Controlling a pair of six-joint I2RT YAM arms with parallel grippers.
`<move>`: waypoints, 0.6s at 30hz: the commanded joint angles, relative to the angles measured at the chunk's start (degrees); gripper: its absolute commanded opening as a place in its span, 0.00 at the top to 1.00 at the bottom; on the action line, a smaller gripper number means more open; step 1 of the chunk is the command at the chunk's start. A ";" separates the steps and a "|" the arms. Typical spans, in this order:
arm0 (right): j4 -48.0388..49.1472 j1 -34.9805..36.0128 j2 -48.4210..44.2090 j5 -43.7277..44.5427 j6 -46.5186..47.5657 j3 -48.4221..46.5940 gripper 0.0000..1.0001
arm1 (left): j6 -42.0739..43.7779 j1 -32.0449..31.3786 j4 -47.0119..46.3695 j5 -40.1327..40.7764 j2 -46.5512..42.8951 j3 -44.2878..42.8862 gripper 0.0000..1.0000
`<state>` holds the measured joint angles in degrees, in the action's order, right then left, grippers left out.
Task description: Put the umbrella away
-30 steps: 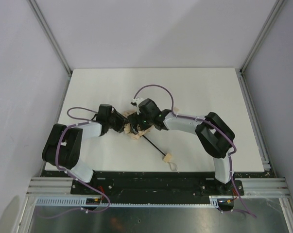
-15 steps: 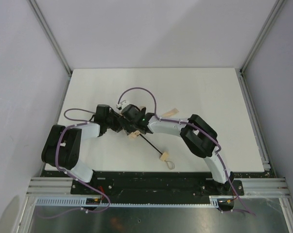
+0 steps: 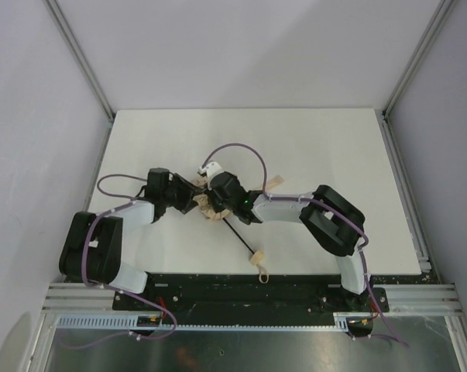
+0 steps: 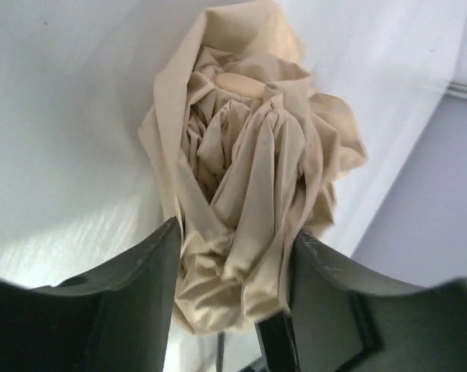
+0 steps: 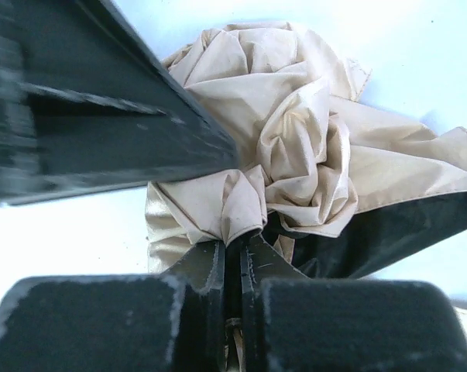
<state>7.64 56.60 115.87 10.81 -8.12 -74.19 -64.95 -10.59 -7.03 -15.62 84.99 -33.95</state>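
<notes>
The umbrella lies at the middle of the table, its tan canopy (image 3: 210,208) bunched up between both grippers. A thin black shaft (image 3: 239,236) runs toward the near edge and ends in the pale knob handle (image 3: 258,258) with its loop. My left gripper (image 3: 190,200) is opening around the canopy bundle (image 4: 241,178) from the left, and fabric fills the gap between its fingers (image 4: 144,267). My right gripper (image 3: 220,203) comes from the right. Its jaws are shut on a fold of the canopy (image 5: 241,209) at their tips.
A tan strap (image 3: 273,183) sticks out behind the right wrist. The white table (image 3: 334,147) ends at a black rail along the near edge, close to the handle. Metal posts and grey walls stand at both sides.
The right gripper has gone from wide open to shut on a canopy fold. Both wrists and the bundle have shifted slightly left, and the handle has slid nearer the front edge.
</notes>
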 commanded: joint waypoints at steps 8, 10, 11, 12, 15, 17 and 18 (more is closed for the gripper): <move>1.85 -9.02 -7.56 -24.31 -4.92 7.69 1.00 | 8.97 6.98 4.24 -10.30 -18.05 -4.40 0.07; 2.16 -9.96 -8.64 -26.25 -5.67 7.73 1.00 | 8.44 7.05 4.77 -10.75 -19.87 -3.23 0.02; 2.09 -10.21 -9.13 -26.48 -5.80 7.70 1.00 | 7.38 7.11 5.06 -10.79 -20.44 -2.30 0.01; 2.02 -10.33 -9.50 -26.56 -5.65 7.72 1.00 | 5.71 7.13 5.21 -11.12 -20.55 -1.23 0.01; 1.92 -10.21 -9.91 -26.47 -4.81 7.74 1.00 | 0.15 6.68 5.34 -13.84 -17.78 0.92 0.01; 2.05 -10.00 -9.64 -26.59 -4.56 7.75 1.00 | -2.40 5.52 5.35 -15.72 -14.18 0.78 0.01; 2.12 -9.83 -9.32 -26.61 -4.46 7.70 1.00 | -3.05 4.63 5.35 -16.05 -12.28 0.36 0.01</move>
<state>9.76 46.26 108.99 -13.23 -12.43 -66.63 -62.76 -4.12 -3.44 -27.22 67.24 -34.24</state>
